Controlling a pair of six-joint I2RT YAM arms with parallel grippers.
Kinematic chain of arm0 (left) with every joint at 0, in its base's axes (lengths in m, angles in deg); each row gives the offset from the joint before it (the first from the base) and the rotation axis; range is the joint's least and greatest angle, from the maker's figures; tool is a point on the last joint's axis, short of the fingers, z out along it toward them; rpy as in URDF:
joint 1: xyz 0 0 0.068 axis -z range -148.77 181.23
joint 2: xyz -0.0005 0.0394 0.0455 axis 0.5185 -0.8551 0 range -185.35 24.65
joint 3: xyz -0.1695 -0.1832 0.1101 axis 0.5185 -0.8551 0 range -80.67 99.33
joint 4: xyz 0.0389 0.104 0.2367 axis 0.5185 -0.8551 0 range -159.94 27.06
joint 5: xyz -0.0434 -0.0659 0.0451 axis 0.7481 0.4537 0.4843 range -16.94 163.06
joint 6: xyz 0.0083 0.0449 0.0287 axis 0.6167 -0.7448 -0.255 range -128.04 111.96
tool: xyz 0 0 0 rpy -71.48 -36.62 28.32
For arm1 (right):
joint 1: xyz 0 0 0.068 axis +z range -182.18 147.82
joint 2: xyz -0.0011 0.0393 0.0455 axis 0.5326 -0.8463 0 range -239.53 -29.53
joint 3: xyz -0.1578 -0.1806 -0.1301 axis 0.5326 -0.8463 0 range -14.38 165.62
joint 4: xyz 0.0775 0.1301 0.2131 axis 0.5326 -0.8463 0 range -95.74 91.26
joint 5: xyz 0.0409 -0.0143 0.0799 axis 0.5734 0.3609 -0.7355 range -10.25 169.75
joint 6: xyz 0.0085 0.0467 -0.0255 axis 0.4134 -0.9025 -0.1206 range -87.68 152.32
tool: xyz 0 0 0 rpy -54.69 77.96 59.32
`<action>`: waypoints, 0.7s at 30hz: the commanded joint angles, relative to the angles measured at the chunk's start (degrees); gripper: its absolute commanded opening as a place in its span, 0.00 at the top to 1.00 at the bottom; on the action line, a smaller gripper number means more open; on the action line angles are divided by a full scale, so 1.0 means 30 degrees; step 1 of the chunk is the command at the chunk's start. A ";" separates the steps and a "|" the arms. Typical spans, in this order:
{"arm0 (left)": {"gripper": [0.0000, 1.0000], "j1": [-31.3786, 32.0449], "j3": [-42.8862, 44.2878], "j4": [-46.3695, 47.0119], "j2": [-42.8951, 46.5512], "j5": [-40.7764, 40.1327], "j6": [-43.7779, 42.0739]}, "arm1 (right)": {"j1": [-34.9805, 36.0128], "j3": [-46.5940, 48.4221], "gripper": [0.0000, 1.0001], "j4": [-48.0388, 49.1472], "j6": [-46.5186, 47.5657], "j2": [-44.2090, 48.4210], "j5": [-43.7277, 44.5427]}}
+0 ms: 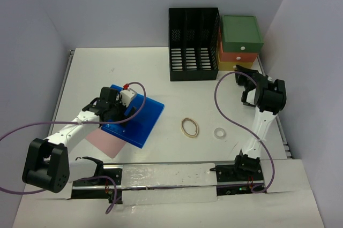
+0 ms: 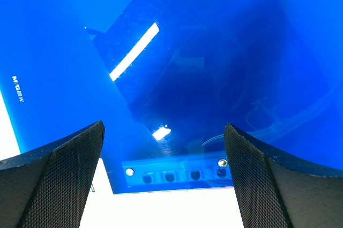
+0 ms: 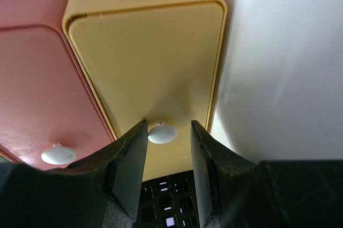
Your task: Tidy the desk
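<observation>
The white desk [image 1: 161, 73] carries a glossy blue folder [image 1: 140, 114] lying on a pink sheet [image 1: 103, 140] at the left. My left gripper [image 1: 119, 111] hangs open just above the folder. In the left wrist view the folder [image 2: 203, 67] fills the frame, and my left gripper [image 2: 163, 153] is wide open over its clip-strip edge [image 2: 177, 173]. My right gripper [image 1: 240, 71] is at the drawer unit [image 1: 241, 40]. In the right wrist view it [image 3: 168, 126] is open around the white knob [image 3: 162, 133] of the yellow drawer [image 3: 150, 51]; the knob touches the left finger [image 3: 128, 158].
A black slotted file rack [image 1: 194, 43] stands at the back, left of the drawers. A tan rubber band [image 1: 189, 127] and a small white ring [image 1: 220, 131] lie on the desk's middle right. The orange drawer [image 3: 37, 78] with its own knob [image 3: 58, 154] adjoins the yellow one.
</observation>
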 commanded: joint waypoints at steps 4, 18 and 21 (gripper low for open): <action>0.01 -0.0014 0.0144 0.0899 -0.0135 -0.0087 0.0102 | 0.0552 0.1027 0.56 0.2450 -0.0397 -0.1089 -0.0290; 0.01 -0.0014 0.0144 0.0890 -0.0165 -0.0196 0.0102 | 0.0690 0.1373 0.61 0.1715 -0.0353 -0.1422 0.0225; 0.01 -0.0014 0.0144 0.0890 -0.0156 -0.0176 0.0131 | 0.0690 0.1303 0.63 0.1735 -0.0403 -0.1444 0.0334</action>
